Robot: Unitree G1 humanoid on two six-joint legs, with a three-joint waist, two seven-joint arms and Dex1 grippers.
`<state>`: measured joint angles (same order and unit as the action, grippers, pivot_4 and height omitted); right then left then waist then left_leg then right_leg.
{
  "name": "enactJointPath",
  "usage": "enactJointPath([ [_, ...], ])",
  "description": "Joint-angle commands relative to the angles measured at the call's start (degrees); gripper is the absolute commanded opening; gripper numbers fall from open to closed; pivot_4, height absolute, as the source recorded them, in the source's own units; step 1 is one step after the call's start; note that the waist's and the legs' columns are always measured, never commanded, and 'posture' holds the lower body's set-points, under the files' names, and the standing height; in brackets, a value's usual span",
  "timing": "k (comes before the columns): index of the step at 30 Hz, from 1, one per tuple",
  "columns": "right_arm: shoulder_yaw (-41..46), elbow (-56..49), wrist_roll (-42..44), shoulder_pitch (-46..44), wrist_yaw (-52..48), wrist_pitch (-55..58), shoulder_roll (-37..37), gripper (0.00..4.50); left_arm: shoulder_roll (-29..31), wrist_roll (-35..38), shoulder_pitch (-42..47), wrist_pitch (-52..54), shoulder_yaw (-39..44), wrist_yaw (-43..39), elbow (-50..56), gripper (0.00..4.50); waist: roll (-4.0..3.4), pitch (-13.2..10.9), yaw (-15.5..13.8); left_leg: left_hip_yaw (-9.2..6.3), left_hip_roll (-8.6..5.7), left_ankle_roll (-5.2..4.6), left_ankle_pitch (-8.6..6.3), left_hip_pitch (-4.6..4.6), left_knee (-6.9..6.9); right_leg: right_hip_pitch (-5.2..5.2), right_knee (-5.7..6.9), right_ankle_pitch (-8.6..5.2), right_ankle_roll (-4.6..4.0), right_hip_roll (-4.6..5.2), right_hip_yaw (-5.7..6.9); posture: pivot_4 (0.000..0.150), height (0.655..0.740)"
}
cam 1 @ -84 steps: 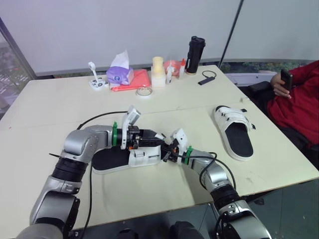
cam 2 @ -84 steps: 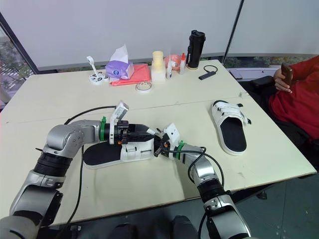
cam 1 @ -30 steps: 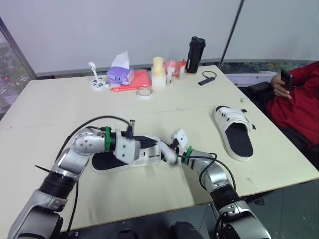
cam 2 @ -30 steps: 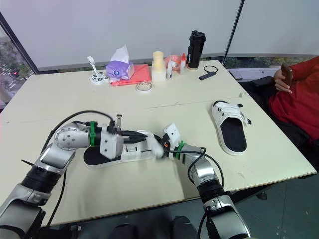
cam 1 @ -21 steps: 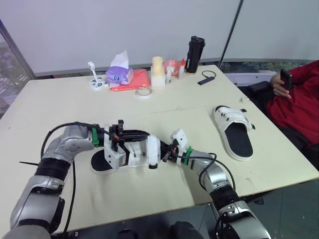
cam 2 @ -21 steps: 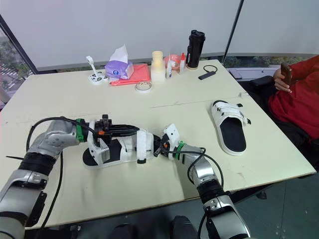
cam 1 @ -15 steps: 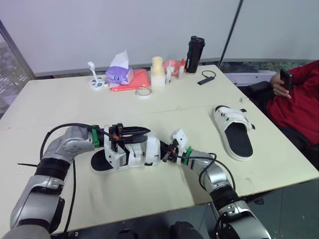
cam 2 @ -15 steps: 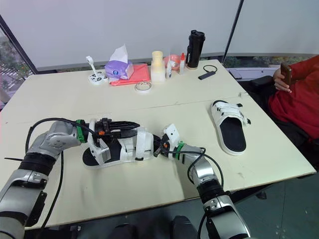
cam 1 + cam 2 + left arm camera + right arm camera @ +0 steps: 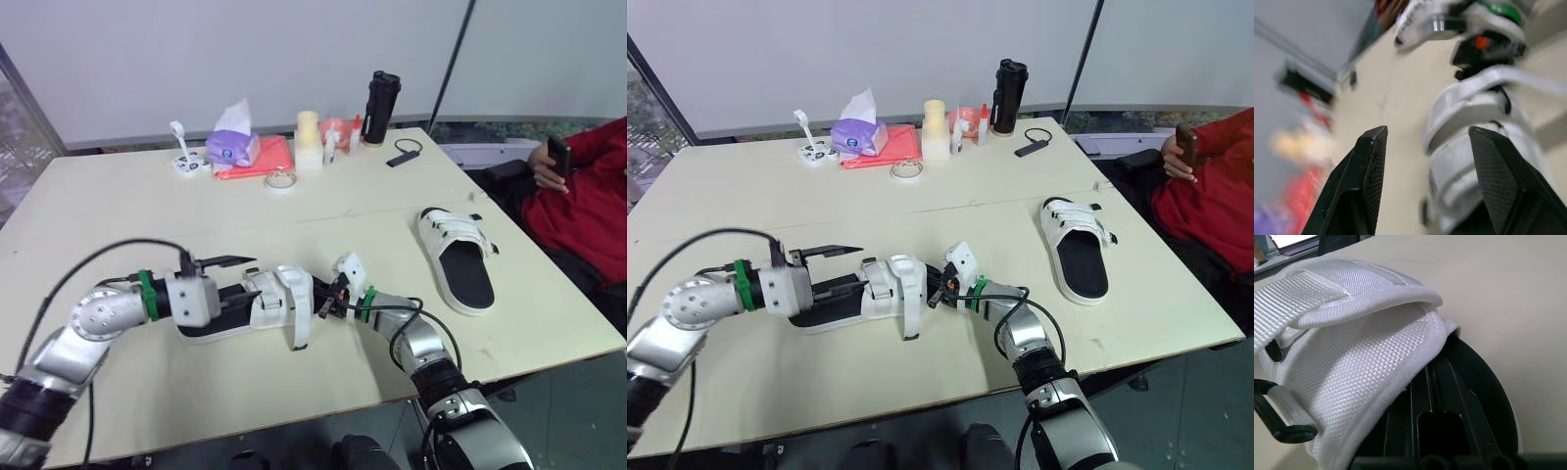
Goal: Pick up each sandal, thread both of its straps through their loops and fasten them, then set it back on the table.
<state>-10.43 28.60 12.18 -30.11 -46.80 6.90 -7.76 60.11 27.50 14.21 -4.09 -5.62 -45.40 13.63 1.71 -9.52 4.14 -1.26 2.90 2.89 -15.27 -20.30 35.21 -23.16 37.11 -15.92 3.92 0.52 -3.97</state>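
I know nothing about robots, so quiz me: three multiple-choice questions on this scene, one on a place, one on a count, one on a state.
1. Where does the far sandal lie?
A. On the table, at the robot's right, near the person in red.
B. On the floor.
C. On a shelf.

2. How many sandals are there?
A. One.
B. Two.
C. Four.

3. How is the left claw?
A. Open.
B. Shut on a bottle.
C. Shut on a cable.

Answers: 1 A, it rests on the tabletop beside the person; 2 B, the near sandal before the robot plus the far one; 3 A, its fingers stand wide apart.
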Motion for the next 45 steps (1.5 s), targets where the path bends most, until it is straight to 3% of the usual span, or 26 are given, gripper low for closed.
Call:
enactJointPath([
  [1,-1.5,8.7,-3.9,2.0,0.9,2.2,-1.2,0.00,7.1,30.5,4.3,31.5,6.0,1.8,10.1,2.70,0.08,0.0,0.0,-0.03,-0.02,0.00,0.00,0.05,0.01,0.04,-0.03,-0.02,0.03,0.00,0.01,0.150,0.7400],
  [3,-1.5,9.4,-4.0,1.6,0.7,1.9,-1.1,0.00,8.6,42.7,5.8,41.3,7.2,3.7,11.8,2.70,0.00,0.0,0.0,-0.04,-0.07,0.00,0.00,0.04,0.01,0.03,-0.09,-0.04,0.04,0.00,0.04,0.150,0.7400],
  [6,-1.7,10.4,-4.1,0.8,0.7,1.5,-0.6,0.00,6.5,48.7,3.6,47.3,8.1,4.9,14.0,2.70,-0.03,0.0,0.6,-0.02,-0.11,0.01,0.00,0.06,-0.02,0.02,-0.11,-0.05,0.05,-0.03,0.01,0.150,0.7400],
  [14,-1.3,9.9,-3.8,0.6,1.1,1.0,-0.7,0.00,-3.8,40.7,-1.6,50.2,6.0,7.2,14.1,2.70,0.04,0.0,0.5,-0.08,-0.09,0.02,0.00,0.01,0.03,-0.04,-0.09,-0.01,-0.03,-0.30,-0.05,0.150,0.7400],
  [22,-0.5,7.7,-3.6,1.8,1.7,1.7,-1.7,0.00,-12.2,22.9,-3.4,46.4,-3.4,3.8,9.7,2.70,0.03,0.1,-0.1,-0.01,-0.11,0.03,-0.01,0.01,0.03,-0.06,-0.14,0.00,-0.06,-0.31,-0.15,0.150,0.7400],
  [23,-0.3,7.4,-3.4,1.8,1.8,1.9,-1.8,0.00,-13.8,25.0,-2.8,48.6,-2.6,4.3,8.8,2.70,0.07,0.1,-0.1,-0.01,-0.12,0.03,-0.01,0.00,0.03,-0.06,-0.14,0.00,-0.06,-0.31,-0.16,0.150,0.7400],
  [33,-0.2,6.7,-3.5,2.3,2.4,2.2,-1.6,0.00,-20.5,16.5,3.0,49.7,-7.1,0.9,3.6,2.70,0.12,0.2,-0.1,-0.02,-0.13,0.03,-0.01,-0.05,0.04,-0.08,-0.14,0.01,-0.07,-0.30,-0.21,0.150,0.7400],
  [40,-0.1,5.7,-3.3,3.1,2.8,2.6,-1.5,0.00,-25.2,15.4,5.6,53.0,-7.5,-0.7,-0.3,2.70,0.13,0.2,-0.1,-0.04,-0.12,0.03,-0.01,-0.06,0.03,-0.08,-0.14,0.01,-0.07,-0.32,-0.20,0.150,0.7400],
  [45,0.0,4.6,-3.1,3.9,3.4,3.2,-1.4,0.00,-27.8,12.6,7.5,53.0,-7.8,-1.5,-2.9,0.41,0.07,0.2,-0.2,-0.07,-0.16,0.03,-0.01,-0.08,0.05,-0.05,-0.14,0.01,-0.06,-0.33,-0.18,0.150,0.7400],
])
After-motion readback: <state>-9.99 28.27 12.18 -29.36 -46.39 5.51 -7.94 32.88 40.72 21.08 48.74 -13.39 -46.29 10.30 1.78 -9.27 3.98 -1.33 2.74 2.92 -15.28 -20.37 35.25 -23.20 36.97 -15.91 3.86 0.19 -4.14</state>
